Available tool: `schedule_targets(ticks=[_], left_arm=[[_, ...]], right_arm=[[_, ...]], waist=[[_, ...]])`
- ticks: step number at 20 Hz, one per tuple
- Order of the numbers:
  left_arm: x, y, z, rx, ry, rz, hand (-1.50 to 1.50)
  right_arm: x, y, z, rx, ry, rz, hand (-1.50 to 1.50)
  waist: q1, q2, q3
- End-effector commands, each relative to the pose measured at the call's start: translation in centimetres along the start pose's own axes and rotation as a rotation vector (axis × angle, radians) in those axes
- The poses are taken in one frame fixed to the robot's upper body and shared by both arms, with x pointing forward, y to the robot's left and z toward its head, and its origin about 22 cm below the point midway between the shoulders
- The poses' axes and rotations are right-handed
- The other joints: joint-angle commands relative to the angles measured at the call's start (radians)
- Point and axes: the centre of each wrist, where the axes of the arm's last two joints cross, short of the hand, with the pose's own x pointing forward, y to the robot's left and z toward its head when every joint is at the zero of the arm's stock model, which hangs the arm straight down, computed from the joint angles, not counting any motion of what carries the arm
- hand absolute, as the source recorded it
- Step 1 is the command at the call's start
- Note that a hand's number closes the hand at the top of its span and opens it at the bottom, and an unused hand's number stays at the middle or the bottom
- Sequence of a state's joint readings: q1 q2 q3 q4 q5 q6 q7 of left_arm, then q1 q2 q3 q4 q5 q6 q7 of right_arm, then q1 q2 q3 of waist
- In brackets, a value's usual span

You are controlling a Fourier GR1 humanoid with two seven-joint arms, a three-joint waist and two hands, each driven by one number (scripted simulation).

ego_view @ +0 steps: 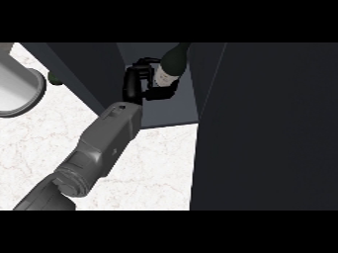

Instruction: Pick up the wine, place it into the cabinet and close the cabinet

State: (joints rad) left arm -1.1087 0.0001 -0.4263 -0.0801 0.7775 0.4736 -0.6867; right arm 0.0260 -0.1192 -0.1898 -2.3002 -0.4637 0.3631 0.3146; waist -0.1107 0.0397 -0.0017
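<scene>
I see my left hand with fingers clamped on the wine, holding it inside the open cabinet above the counter.

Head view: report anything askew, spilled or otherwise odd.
Nothing looks spilled or damaged. The wine bottle is tilted, but only because the left hand holds it inside the open cabinet. The cabinet door stands open.

The counter looks like pale, veined marble. The cabinet is dark and matt. The bottle is dark, glossy glass.
</scene>
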Motion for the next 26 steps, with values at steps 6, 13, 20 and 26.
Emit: schedule_targets(ticks=[6,13,20,26], left_arm=[[1.1,0.2,-1.1,0.031,-0.039,-0.032,1.50],[1.8,2.2,-2.5,0.077,-0.032,-0.109,1.50],[2.9,2.5,-3.4,0.101,-0.026,-0.180,-1.50],[1.0,3.0,-2.2,0.122,0.011,-0.237,-1.50]], right_arm=[[0.1,-0.1,0.0,0.038,0.002,-0.013,-1.50],[0.4,0.3,0.1,0.017,0.009,-0.001,-1.50],[0.7,0.7,0.0,0.026,-0.010,0.009,-1.50],[0.3,-0.3,-0.1,0.034,-0.008,0.007,-1.50]], waist=[[-0.008,0.009,-0.001],[-0.006,0.008,0.000],[-0.015,0.012,0.000],[-0.009,0.014,0.000]])
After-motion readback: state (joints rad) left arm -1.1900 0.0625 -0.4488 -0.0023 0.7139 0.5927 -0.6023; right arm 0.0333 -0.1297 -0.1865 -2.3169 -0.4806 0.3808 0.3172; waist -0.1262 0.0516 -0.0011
